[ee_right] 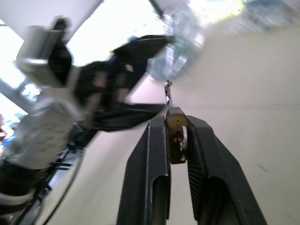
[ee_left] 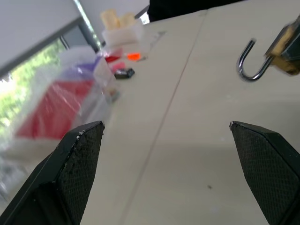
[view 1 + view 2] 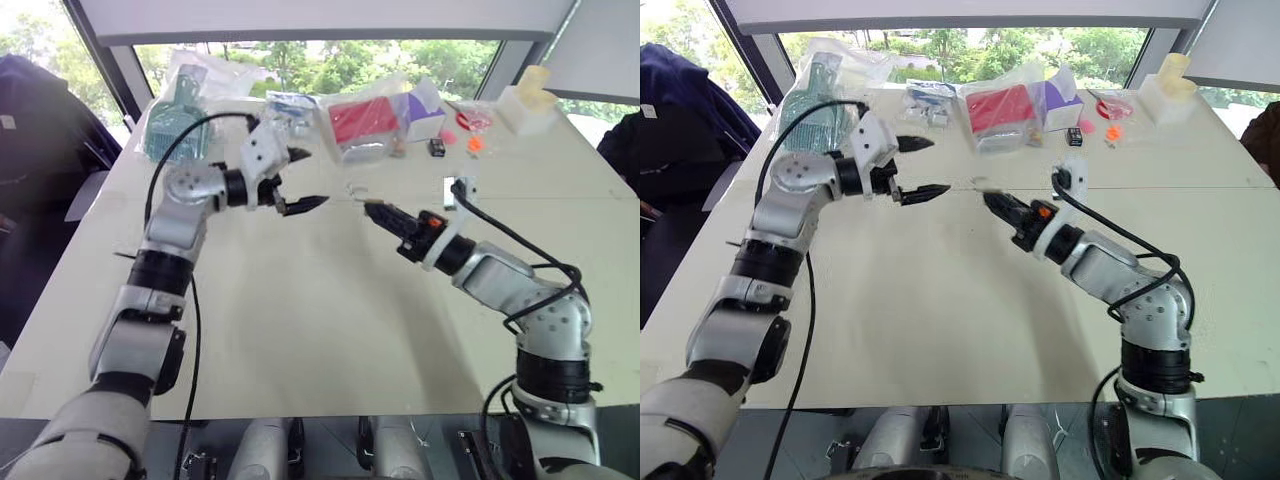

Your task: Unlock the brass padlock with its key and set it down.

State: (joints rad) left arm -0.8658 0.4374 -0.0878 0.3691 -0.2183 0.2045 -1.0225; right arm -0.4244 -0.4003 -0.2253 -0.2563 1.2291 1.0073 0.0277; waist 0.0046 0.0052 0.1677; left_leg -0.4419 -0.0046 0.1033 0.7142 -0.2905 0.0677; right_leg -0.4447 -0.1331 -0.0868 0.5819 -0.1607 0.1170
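The brass padlock (image 1: 176, 133) is pinched between the two fingers of my right gripper (image 3: 368, 208), which is shut on its body above the middle of the table. Its silvery shackle (image 2: 247, 63) sticks out past the fingertips as an open hook, one end free. My left gripper (image 3: 315, 177) is open, level with the padlock and a short way to its left, with nothing between its fingers (image 2: 79, 154). The two grippers point at each other with a gap between them. I cannot make out the key.
Along the far edge of the cream table (image 3: 300, 320) lie clear plastic bags, one with a red box (image 3: 362, 122) and one with a green item (image 3: 178, 120). A white container (image 3: 527, 105), small orange bits (image 3: 474, 143) and a small dark item (image 3: 437, 147) sit at the far right.
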